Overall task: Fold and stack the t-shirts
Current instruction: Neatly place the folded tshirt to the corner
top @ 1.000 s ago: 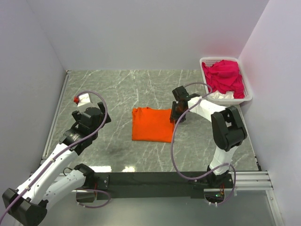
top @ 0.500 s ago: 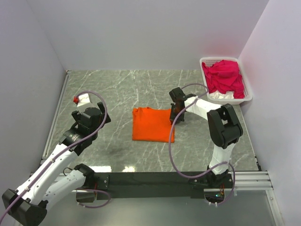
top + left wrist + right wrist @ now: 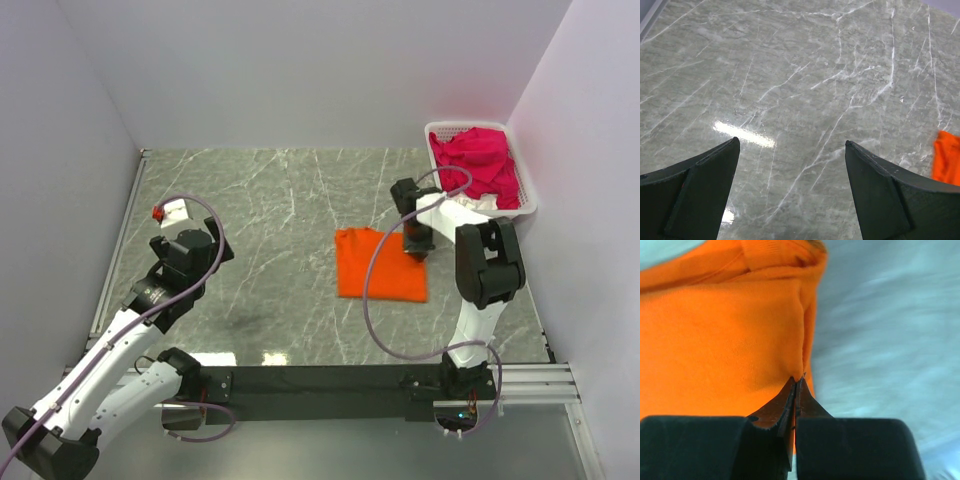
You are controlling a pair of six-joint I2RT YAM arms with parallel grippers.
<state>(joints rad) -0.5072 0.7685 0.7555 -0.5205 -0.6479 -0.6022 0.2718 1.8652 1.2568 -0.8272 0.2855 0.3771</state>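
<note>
Nearest me, the left gripper [image 3: 792, 165] hangs over bare grey-green marbled tabletop [image 3: 280, 190]; its black fingers [image 3: 695, 190] are spread wide, with nothing between them and touching nothing. Further in, I see the right gripper [image 3: 796, 386] pinched tight on the bright orange folded cloth t-shirt [image 3: 380, 265], gripping its right-hand edge near the far corner. The cloth puckers at the pinch, and the shirt lies on the table right of centre. At the far right corner, the magenta-pink cloth t-shirts [image 3: 478, 165] sit heaped in the white slotted plastic basket [image 3: 531, 205], apart from both arms.
</note>
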